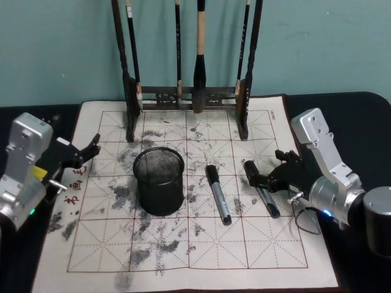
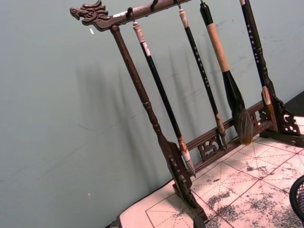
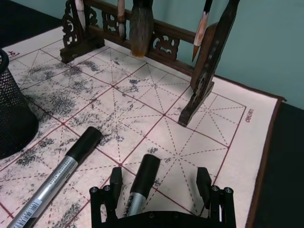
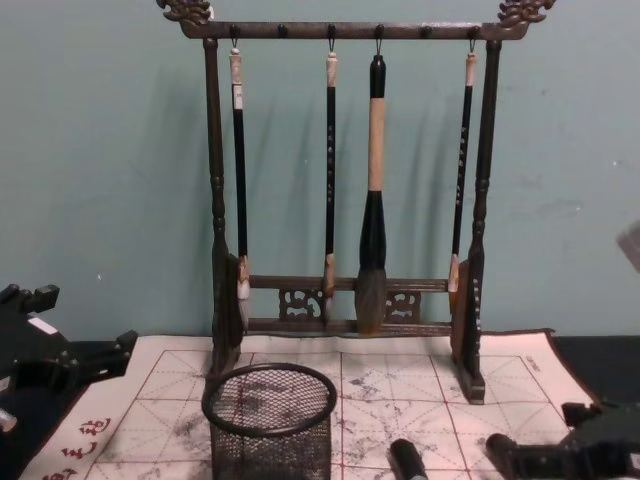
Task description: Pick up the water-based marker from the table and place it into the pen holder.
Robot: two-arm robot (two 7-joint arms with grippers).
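Two grey water-based markers with black caps lie on the ink-stained mat. One marker [image 1: 218,194] [image 3: 57,178] lies free just right of the pen holder [image 1: 159,180] [image 4: 270,420], a black wire-mesh cup standing upright. The other marker [image 1: 269,204] [image 3: 142,183] lies further right, between the fingers of my right gripper [image 1: 267,169] [image 3: 159,185]. That gripper is low over the mat and open, with its fingers [image 3: 115,183] straddling the cap end without touching it. My left gripper [image 1: 85,152] [image 4: 60,360] rests open at the mat's left edge.
A tall dark wooden brush rack [image 1: 186,97] [image 2: 161,137] [image 4: 345,300] with several hanging brushes stands at the back of the mat [image 1: 201,244]. The dark cylinder [image 1: 379,229] at the far right is part of my right arm. A teal wall is behind.
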